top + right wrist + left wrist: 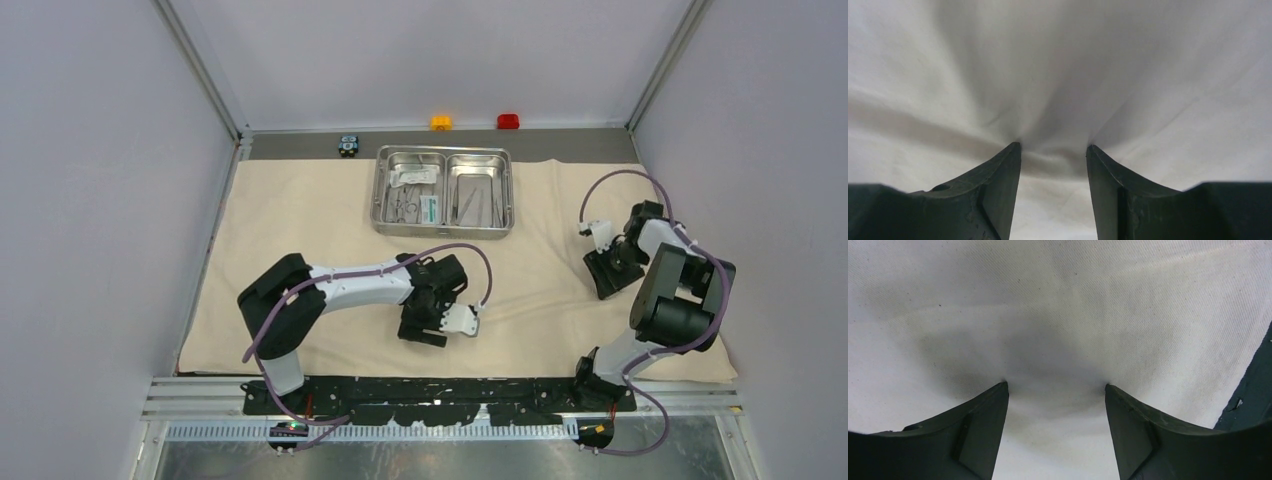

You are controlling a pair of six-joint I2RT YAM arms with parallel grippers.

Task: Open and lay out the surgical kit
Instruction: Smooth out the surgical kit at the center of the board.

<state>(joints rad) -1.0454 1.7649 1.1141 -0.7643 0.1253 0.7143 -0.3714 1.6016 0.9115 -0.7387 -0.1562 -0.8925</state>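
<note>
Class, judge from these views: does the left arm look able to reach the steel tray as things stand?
Probably yes: the left gripper stands open and empty on the cloth, with only bare cloth between it and the tray.

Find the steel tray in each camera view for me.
Top external: steel tray at upper centre, resting on the beige cloth.
Left wrist: not in it; mostly beige cloth.
Right wrist: not in it; mostly beige cloth.
Shared landmark: the beige cloth.
</note>
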